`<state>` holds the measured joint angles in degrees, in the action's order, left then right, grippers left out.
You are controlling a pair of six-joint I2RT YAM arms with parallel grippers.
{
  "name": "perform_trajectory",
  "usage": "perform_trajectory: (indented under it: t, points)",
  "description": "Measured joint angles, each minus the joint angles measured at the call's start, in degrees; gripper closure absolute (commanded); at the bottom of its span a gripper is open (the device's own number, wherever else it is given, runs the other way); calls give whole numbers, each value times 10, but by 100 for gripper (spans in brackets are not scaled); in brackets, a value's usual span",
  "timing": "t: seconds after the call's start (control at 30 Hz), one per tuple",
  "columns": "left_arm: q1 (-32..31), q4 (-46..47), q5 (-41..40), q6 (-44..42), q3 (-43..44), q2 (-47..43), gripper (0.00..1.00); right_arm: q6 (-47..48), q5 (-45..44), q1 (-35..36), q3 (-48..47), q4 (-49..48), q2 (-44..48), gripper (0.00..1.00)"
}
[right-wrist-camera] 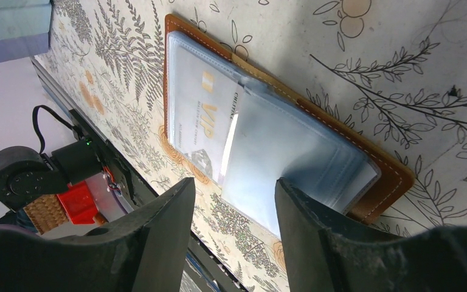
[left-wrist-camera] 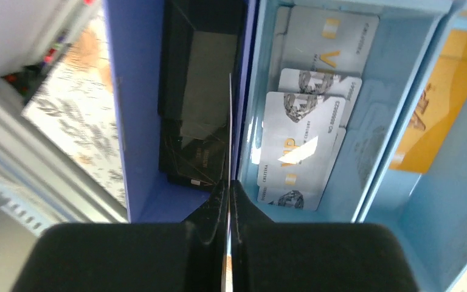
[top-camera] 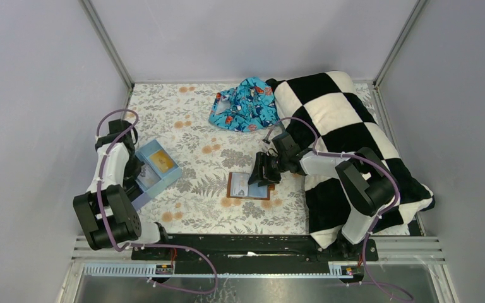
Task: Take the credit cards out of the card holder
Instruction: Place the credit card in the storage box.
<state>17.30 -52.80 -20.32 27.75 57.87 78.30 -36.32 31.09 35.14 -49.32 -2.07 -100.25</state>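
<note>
The reddish-brown card holder lies open on the floral cloth, its clear sleeves fanned out. A pale VIP credit card sits in its left sleeve. My right gripper hangs open just above the holder's right side, and in the right wrist view its jaws straddle the edge of a sleeve. My left gripper is over the light-blue box. In the left wrist view it is shut on a thin credit card, seen edge-on above the wall between two compartments.
The light-blue box holds several silver VIP cards, black cards in a dark blue compartment and an orange card. A checkered blanket covers the right side. A blue patterned cloth lies at the back.
</note>
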Motion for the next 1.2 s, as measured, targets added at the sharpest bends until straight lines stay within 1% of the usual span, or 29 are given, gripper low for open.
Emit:
perform_trajectory:
  t: [0.23,0.37,0.43,0.57,0.67,0.83,0.93,1.07,1.2]
  points:
    - [4,28,105,-12,-7,3,100,-2,0,0,0,0,0,41]
    - [4,42,131,-14,-6,3,100,-4,-2,0,0,0,0,40]
    - [4,45,131,-13,-6,3,99,-4,-2,0,0,0,0,40]
    - [4,51,130,-8,-6,3,80,-4,-2,0,0,0,0,40]
    - [6,58,131,-3,-7,3,72,-4,-2,0,0,0,0,41]
    - [24,65,133,8,-21,-1,71,-4,-2,0,0,0,-1,41]
    - [34,57,121,15,-21,-20,71,-4,0,0,-1,0,-3,41]
    - [40,35,79,32,-19,-79,71,-4,1,0,-2,0,-4,41]
    - [40,12,49,45,4,-133,69,-4,1,0,-2,0,-4,41]
